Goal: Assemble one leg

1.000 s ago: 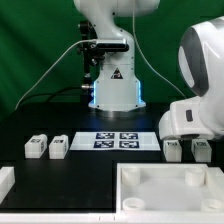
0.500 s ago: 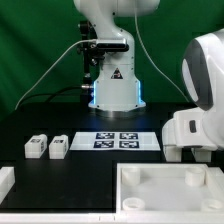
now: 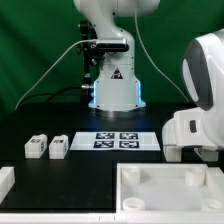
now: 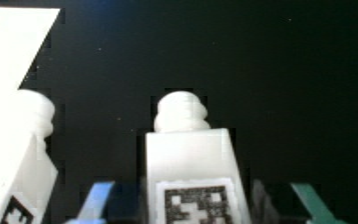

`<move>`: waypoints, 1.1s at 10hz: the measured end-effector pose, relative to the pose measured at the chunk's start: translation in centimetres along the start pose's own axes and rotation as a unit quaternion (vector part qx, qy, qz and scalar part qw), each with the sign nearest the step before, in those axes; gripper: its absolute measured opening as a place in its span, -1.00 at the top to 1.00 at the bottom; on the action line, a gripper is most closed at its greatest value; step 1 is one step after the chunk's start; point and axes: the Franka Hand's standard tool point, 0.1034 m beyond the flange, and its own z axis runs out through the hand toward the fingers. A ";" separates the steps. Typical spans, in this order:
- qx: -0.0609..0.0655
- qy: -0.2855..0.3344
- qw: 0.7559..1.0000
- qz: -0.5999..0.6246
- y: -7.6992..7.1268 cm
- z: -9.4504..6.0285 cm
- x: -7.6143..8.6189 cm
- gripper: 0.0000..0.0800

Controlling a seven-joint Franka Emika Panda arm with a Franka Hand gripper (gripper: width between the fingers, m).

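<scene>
In the wrist view a leg [image 4: 194, 165], a small white blocky peg with a rounded tip and a black-and-white tag, lies on the black table between my fingers. My gripper [image 4: 202, 202] has closed on the leg. A second leg [image 4: 25, 150] lies right beside it. In the exterior view my hand [image 3: 195, 132] is low over the table at the exterior view's right and partly hides both of these legs. Two more legs [image 3: 37, 147] [image 3: 58, 147] lie at the exterior view's left.
The marker board [image 3: 120, 140] lies in front of the robot base. The large white tray-like part [image 3: 165, 195] with a raised rim is at the front right of the exterior view. A small white piece [image 3: 5, 181] sits at the front left. A white surface [image 4: 16, 50] shows beyond the second leg.
My hand has come down over the two legs at the exterior view's right, which showed a second ago and are now partly hidden. It has barely moved in the last half second.
</scene>
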 end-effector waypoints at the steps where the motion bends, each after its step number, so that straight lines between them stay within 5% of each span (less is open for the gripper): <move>1: 0.000 0.000 1.000 0.000 0.0 0.0 0.0 0.29; 7: -0.005 0.000 1.000 -0.013 0.3 -0.5 -0.2 0.29; 10: -0.005 0.015 0.999 -0.049 3.1 -5.9 -3.1 0.29; 11: -0.003 0.048 0.997 -0.057 3.5 -7.5 -2.8 0.29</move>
